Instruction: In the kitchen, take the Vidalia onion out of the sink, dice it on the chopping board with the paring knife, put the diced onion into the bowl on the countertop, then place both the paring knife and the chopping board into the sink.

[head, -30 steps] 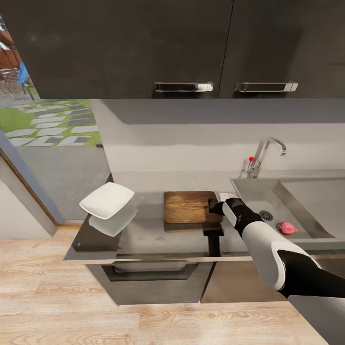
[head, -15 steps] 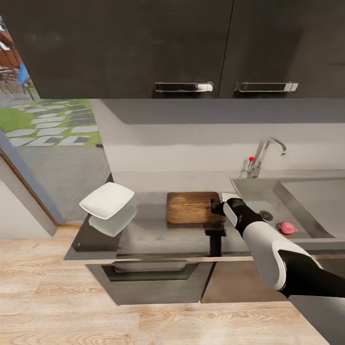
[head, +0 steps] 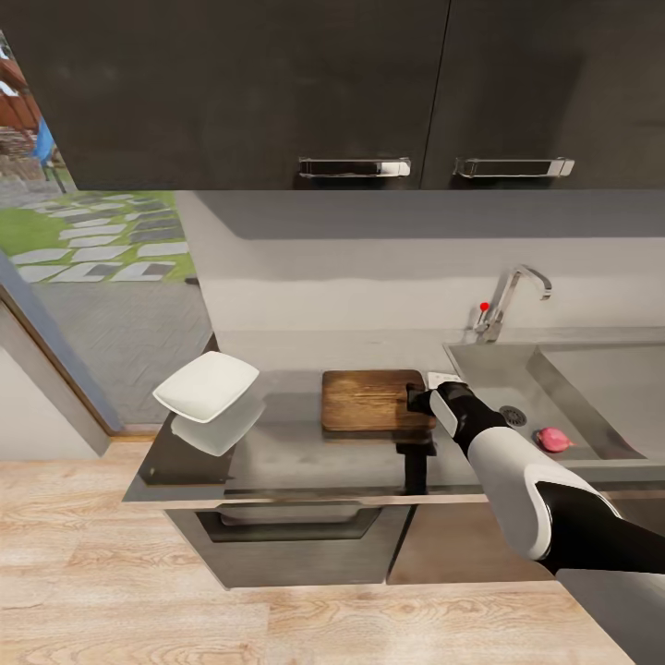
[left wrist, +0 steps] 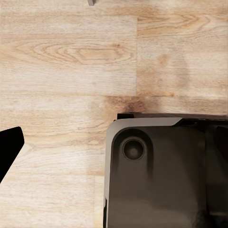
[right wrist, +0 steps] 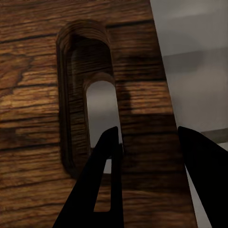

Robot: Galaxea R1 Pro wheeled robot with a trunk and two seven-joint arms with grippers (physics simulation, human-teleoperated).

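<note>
The right end effector [head: 417,399] is down at the sink-side end of the chopping board [head: 369,399], and up close the right wrist view tells it well: one dark finger [right wrist: 100,183] sits at the slot hole [right wrist: 92,118] in the board [right wrist: 42,109], the other finger over the board's outer edge, with the strip of wood beside the slot between them. Fingers are spread either side of that strip; whether they are actually pressing on the wood, I cannot tell.

The board lies flat on the grey desk [head: 277,453], just beside the sink [head: 499,379]. Over in the basin, the pinkish Vidalia onion [head: 553,440] rests near the round drain [head: 513,416], well apart from the board. The chrome tap [head: 510,294] with its red knob [head: 484,306] stands at the back of the sink.

At the desk's far left end, the white bowl [head: 205,385] sits tilted, its reflection showing in the glossy surface below it.

Dark upper cabinets [head: 277,92] with metal handles hang overhead.

The left wrist view looks straight down at pale wood flooring [left wrist: 66,61] and a dark rounded-corner part of the robot's base [left wrist: 161,171]; a black finger tip [left wrist: 8,147] pokes in at the edge, and the left end effector's state I cannot tell.
</note>
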